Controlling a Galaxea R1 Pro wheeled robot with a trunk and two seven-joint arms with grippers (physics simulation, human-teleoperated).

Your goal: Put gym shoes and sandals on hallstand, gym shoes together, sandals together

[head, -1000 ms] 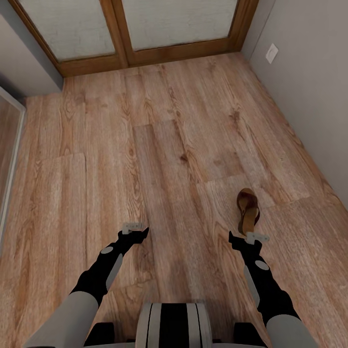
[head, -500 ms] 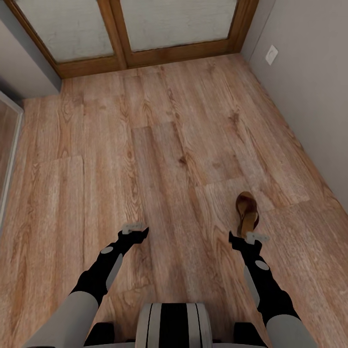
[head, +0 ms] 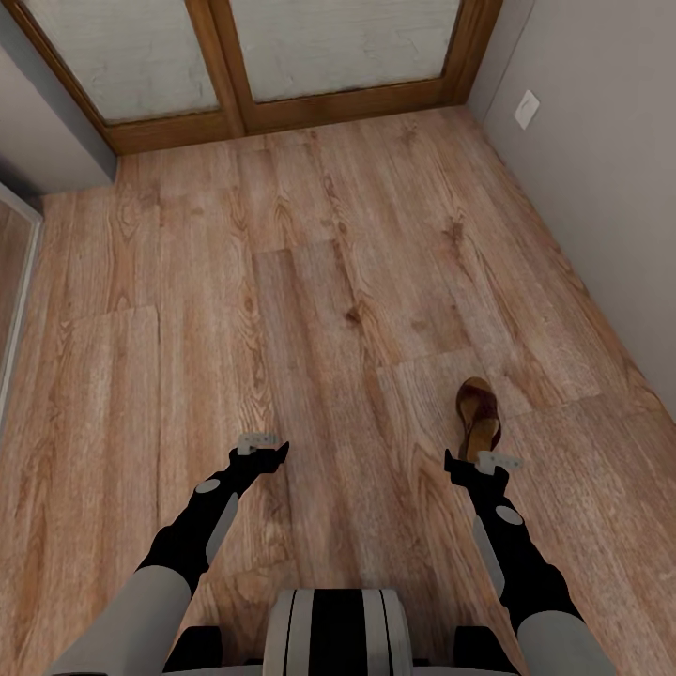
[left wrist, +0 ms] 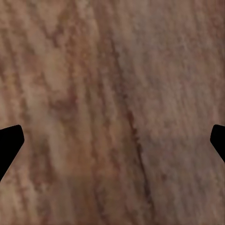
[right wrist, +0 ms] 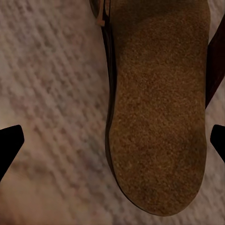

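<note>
One brown sandal (head: 478, 413) lies on the corridor floor (head: 310, 282), toe pointing away from me. It rests just beyond my right gripper (head: 469, 462), which hovers open over its heel end. In the right wrist view the tan footbed of the sandal (right wrist: 159, 108) lies beneath the right gripper (right wrist: 112, 140), nearer one fingertip (right wrist: 218, 140), and a dark strap edge shows. My left gripper (head: 268, 449) hangs open above bare planks; between the left gripper (left wrist: 112, 140) fingers I see wood grain. The gym shoes and the hallstand are out of view.
A wood-framed double door (head: 253, 47) with frosted panels closes the far end. A grey wall (head: 610, 207) with a white switch plate (head: 527, 109) runs along the right. A grey wall corner (head: 47, 141) and a white-framed panel (head: 14, 300) stand at the left.
The whole picture has shifted a little, so the camera has moved; the sandal now sits slightly nearer the right gripper. Both arms keep the same pose.
</note>
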